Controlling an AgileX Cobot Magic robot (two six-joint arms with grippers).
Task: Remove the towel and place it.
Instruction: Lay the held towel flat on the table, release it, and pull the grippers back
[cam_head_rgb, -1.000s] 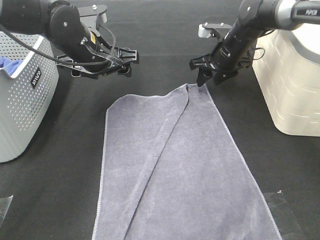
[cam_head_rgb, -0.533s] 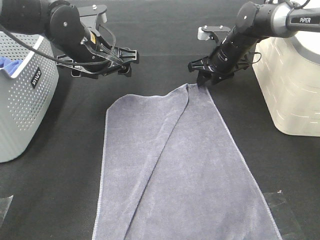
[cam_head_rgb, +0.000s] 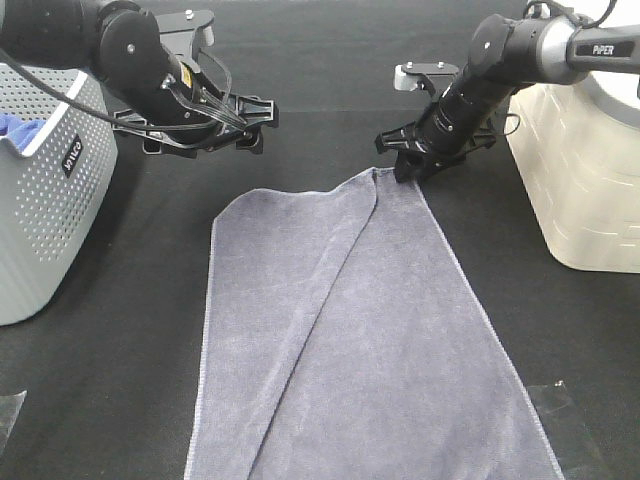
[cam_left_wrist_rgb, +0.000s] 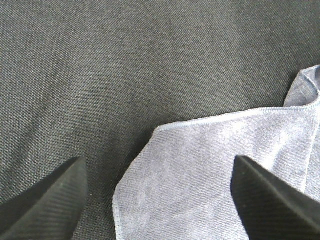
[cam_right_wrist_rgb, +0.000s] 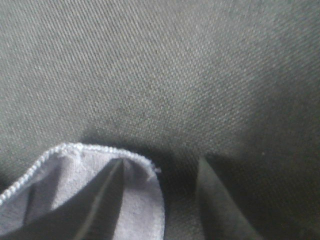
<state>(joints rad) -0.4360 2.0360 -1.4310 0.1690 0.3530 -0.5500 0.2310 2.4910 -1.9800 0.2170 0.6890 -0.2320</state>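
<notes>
The greyish-purple towel lies flat on the black tablecloth, one long side folded over along a diagonal crease. My right gripper is down at the towel's far right corner. In the right wrist view the jaws stand apart, with the hemmed corner lying around one finger. My left gripper hovers just behind the towel's far left corner. In the left wrist view it is wide open and empty, and the towel corner lies on the table between its fingers.
A grey perforated basket stands at the left edge with a small blue cloth inside. A cream-white smooth-sided bin stands at the right, close to my right arm. Clear tape patches lie near the front corners.
My right gripper has lowered and shifted slightly onto the towel's far right corner. The left arm and the towel have not moved.
</notes>
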